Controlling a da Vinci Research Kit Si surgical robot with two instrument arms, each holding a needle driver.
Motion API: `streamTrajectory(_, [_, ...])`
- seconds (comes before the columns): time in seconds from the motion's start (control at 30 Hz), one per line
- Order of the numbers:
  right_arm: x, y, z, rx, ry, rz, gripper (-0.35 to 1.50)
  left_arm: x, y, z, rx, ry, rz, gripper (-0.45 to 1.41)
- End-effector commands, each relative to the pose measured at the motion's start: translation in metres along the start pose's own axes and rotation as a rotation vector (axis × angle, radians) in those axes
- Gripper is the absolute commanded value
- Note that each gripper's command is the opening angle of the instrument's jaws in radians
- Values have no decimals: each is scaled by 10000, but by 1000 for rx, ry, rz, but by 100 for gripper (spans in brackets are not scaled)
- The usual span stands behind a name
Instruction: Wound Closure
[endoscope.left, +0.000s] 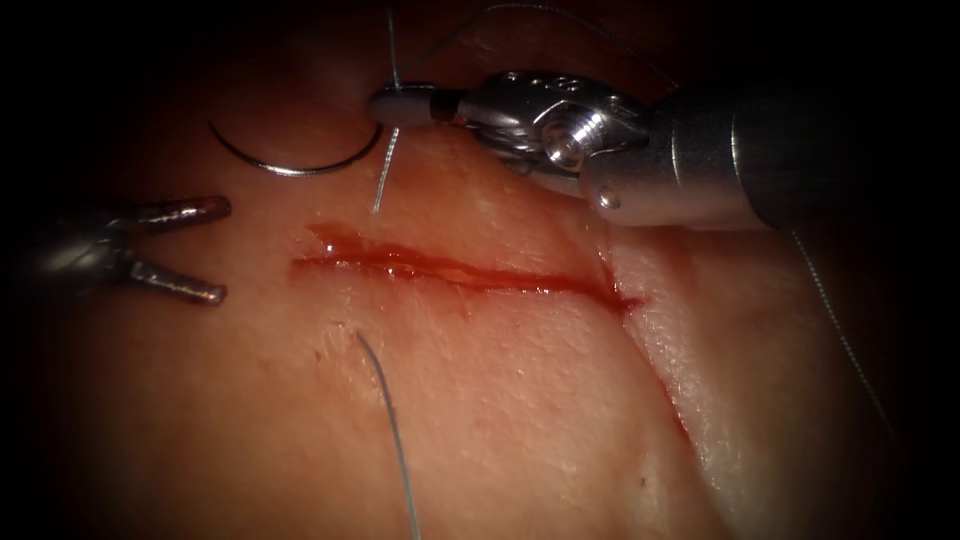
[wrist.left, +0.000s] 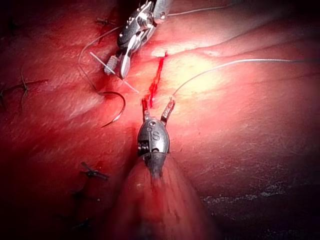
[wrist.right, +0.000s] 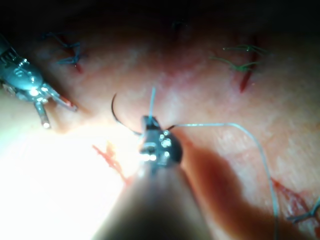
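Thread (endoscope.left: 392, 430) emerges from the tissue (endoscope.left: 520, 400) below the cut (endoscope.left: 450, 272); the left tool (endoscope.left: 170, 250) waits open and empty, while the right tool (endoscope.left: 400, 105), open around thread beside the free-lying needle (endoscope.left: 290, 168), should close and maintain steady, gentle tension.

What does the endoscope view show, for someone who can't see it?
The right tool is open around the thread beside the curved needle, which lies on the tissue above the cut. The left tool hovers open, holding nothing.
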Motion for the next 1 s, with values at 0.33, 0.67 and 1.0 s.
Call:
streamTrajectory(0.33, [3, 11, -58, 12, -4, 9, 116, 16, 44, 47, -133, 38, 192, 63])
streamTrajectory(0.67, [-6, 12, -95, -19, 8, 15, 118, 55, 113, 95, -254, 11, 388, 63])
streamTrajectory(1.0, [-11, -1, -96, -3, 1, 14, 118, 67, 142, 121, -303, -95, 552, 59])
